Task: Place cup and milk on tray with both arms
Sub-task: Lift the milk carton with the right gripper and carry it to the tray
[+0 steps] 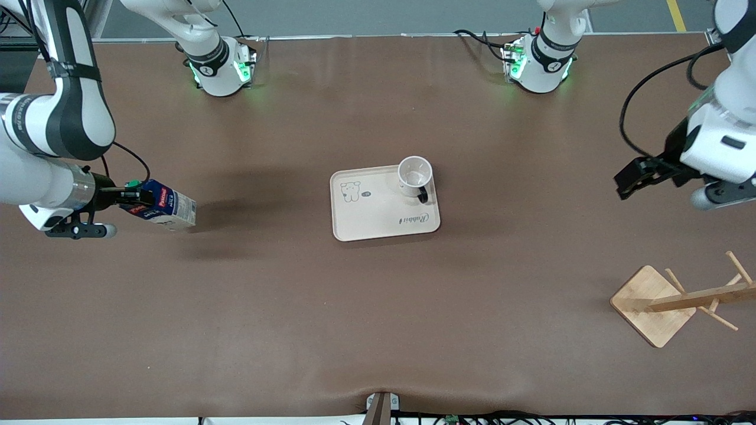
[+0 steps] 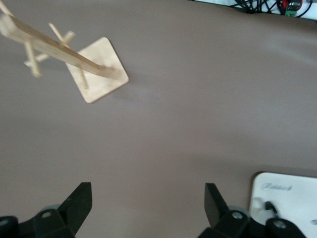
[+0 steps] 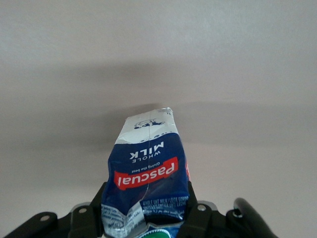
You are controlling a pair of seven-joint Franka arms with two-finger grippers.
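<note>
While the right pincer [image 1: 121, 195] clamps the milk [image 1: 162, 205], its cap showing, the left pincer [image 1: 627, 180] hangs wide.

High front overview; wrist cams close, looking down.

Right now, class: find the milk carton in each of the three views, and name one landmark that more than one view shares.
Front view: the milk carton is gripped near its cap by the right gripper, toward the right arm's end of the table.
Left wrist view: not in it.
Right wrist view: the carton fills the lower centre, clamped between the fingers.
Shared landmark: the tray, whose corner shows in the left wrist view.
</note>
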